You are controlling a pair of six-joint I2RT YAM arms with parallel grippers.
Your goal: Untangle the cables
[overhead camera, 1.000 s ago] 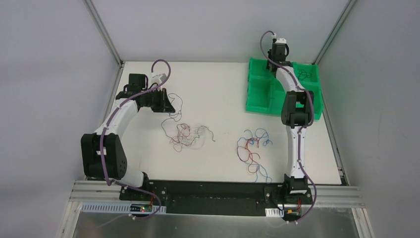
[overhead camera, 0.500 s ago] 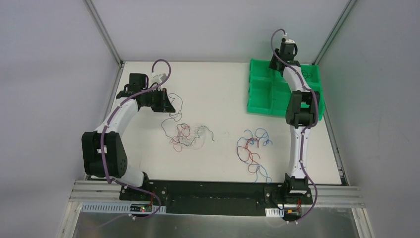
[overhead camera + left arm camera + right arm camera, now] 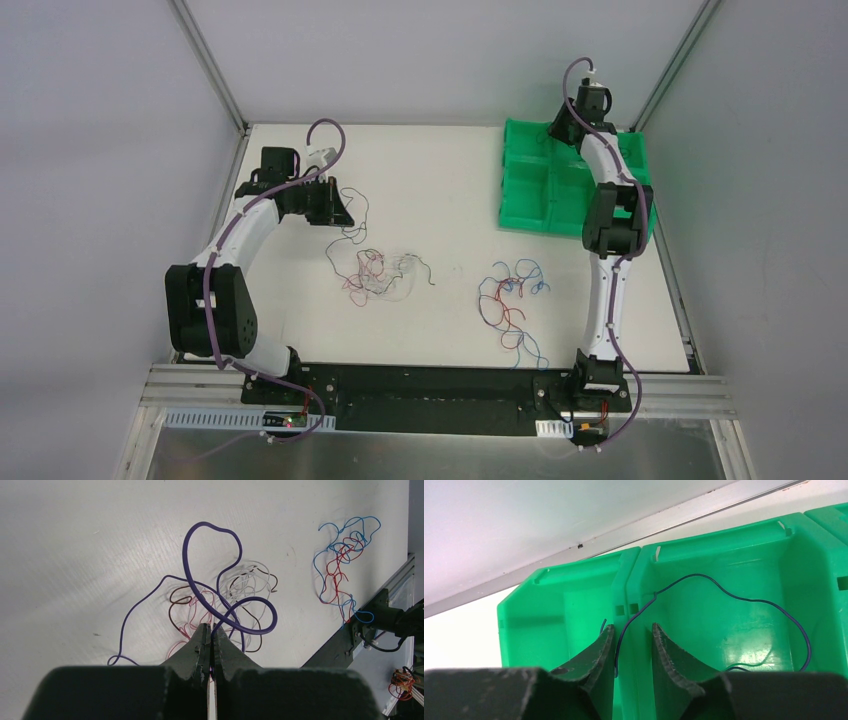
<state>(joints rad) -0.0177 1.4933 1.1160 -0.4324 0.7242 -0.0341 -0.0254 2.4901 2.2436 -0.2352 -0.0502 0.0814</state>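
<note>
My left gripper (image 3: 335,207) is shut on a dark purple cable (image 3: 210,527) and holds it above the table, at the back left. That cable loops down into a bunch of red, whitish and dark cables (image 3: 375,272), which also shows in the left wrist view (image 3: 240,592). A second bunch of blue and red cables (image 3: 510,300) lies right of centre. My right gripper (image 3: 634,632) is open over the green bins (image 3: 530,190). A thin blue cable (image 3: 724,592) runs between its fingers and drapes over the divider into the right compartment.
The green bins (image 3: 574,615) stand at the back right corner, against the frame posts and grey walls. The blue and red bunch also shows in the left wrist view (image 3: 345,555), near the table's front rail (image 3: 380,610).
My right gripper has turned nearly in place over the green bins. My left arm and both bunches on the table have not moved.
</note>
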